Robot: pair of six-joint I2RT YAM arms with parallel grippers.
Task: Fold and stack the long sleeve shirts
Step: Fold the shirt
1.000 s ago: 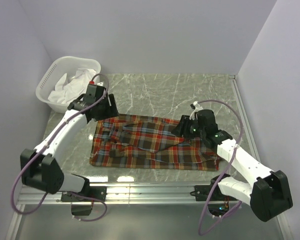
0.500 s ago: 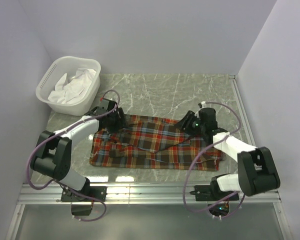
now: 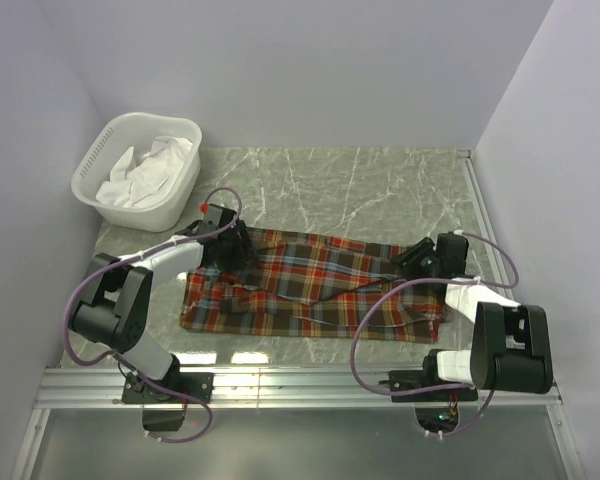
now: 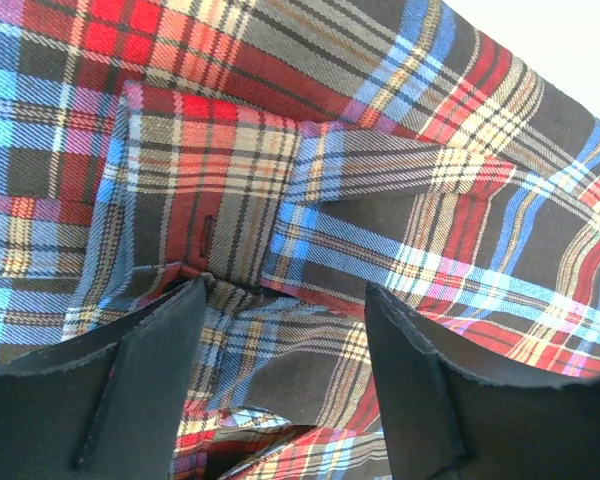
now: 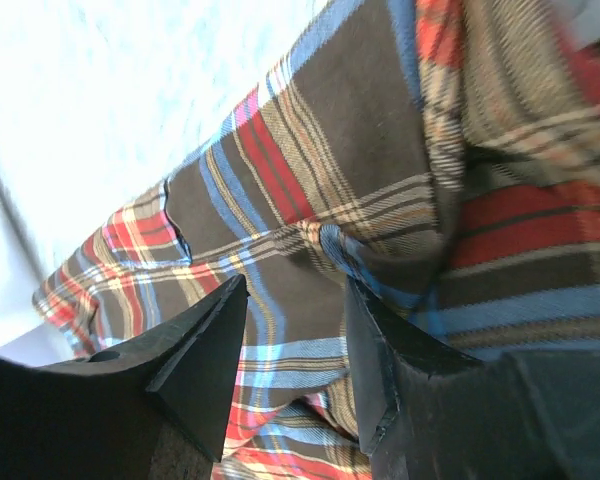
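One plaid shirt (image 3: 310,290); left gripper (image 3: 230,250) at nine o'clock, right gripper (image 3: 413,263) at three, both spread; one basket (image 3: 130,213), overhead only.

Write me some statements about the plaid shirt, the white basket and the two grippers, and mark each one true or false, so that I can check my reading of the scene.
1. The red, orange, blue and brown plaid flannel shirt lies on the grey marble table. True.
2. The white plastic basket is empty. False: it holds crumpled white cloth.
3. The left gripper has its jaws apart over the shirt. True.
4. The right gripper hangs over the basket. False: it is at the shirt's right end, far from the basket.
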